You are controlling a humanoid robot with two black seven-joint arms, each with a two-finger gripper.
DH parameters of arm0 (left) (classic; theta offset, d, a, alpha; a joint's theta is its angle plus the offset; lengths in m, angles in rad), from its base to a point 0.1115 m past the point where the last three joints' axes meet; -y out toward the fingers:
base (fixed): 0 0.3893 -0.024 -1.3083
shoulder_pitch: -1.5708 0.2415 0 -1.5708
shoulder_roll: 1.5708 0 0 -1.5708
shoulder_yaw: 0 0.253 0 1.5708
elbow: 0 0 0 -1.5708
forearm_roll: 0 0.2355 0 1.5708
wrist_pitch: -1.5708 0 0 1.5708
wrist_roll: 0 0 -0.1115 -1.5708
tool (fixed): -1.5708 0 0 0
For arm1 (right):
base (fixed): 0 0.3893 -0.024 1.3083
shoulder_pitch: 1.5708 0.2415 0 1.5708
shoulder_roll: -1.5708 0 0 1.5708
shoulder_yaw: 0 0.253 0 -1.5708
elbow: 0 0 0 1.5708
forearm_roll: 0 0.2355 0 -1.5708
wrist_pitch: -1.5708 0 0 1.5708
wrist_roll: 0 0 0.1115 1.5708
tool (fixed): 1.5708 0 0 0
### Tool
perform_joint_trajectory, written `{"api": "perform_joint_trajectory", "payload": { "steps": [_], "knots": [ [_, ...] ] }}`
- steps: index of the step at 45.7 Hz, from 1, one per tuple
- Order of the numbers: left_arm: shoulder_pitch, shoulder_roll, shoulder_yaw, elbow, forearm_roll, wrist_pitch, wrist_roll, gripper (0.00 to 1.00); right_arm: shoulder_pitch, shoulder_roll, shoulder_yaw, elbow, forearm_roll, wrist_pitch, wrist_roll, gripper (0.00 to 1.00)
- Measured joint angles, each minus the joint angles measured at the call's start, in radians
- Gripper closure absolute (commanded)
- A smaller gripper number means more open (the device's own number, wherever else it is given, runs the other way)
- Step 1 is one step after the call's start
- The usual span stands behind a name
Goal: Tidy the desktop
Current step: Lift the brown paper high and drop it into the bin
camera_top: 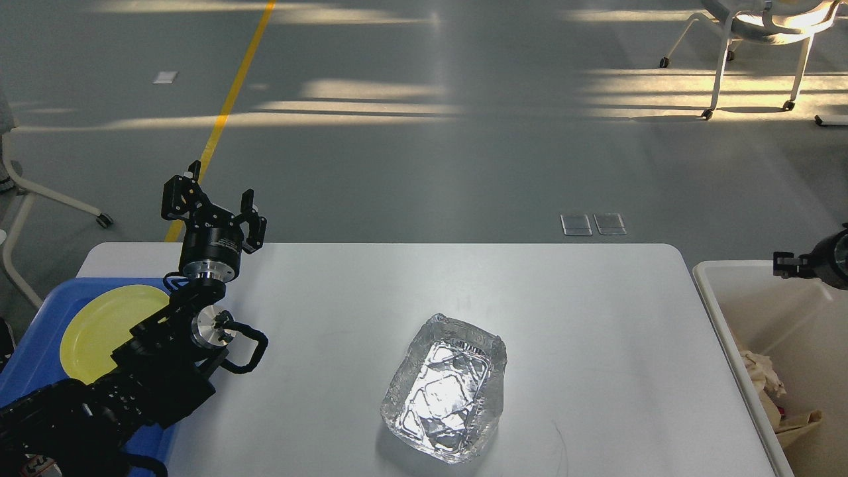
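— Left to tidy? Just one crumpled foil tray point(445, 387), sitting on the white desk point(596, 318), toward the front middle.

— Anything else on the desk?

— Nope. Rest looks bare. Only the blue tray point(36, 358) hanging over the left edge, with a yellow plate point(99, 328) in it.

— And the white bin point(742, 331) by the right side?

— Got crumpled paper point(762, 374) and other trash in it already. So looks mostly done. Probably only the foil tray still to go.

— Left end effector point(215, 205)?

— Up over the far left corner of the desk. Fingers spread apart. Holding nothing.

— Right end effector point(788, 264)?

— Poking in at the right edge, above the bin. Small and dark. Can't tell whether open or closed. Nothing seen in it.

— Which one closer to the foil tray?

— Neither one close. Both well apart from it. Thin foil, so likely squishes easy when grabbed.
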Motion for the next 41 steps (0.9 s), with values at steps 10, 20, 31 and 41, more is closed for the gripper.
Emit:
{"api": "perform_joint_trajectory", "payload": {
  "steps": [10, 20, 31, 41],
  "knots": [
    [0.000, 0.000, 0.000, 0.000, 0.000, 0.000, 0.000, 0.03, 0.056, 0.030, 0.018, 0.008, 0.064, -0.002, 0.000, 0.00],
    [0.000, 0.000, 0.000, 0.000, 0.000, 0.000, 0.000, 0.03, 0.164, 0.032, 0.036, 0.047, 0.367, 0.007, -0.007, 0.00],
    [0.000, 0.000, 0.000, 0.000, 0.000, 0.000, 0.000, 0.03, 0.387, 0.019, 0.016, 0.244, 0.451, 0.104, -0.012, 0.00],
    [0.000, 0.000, 0.000, 0.000, 0.000, 0.000, 0.000, 0.03, 0.700, 0.021, 0.018, 0.453, 0.452, 0.377, -0.014, 0.00]
  ]
}}
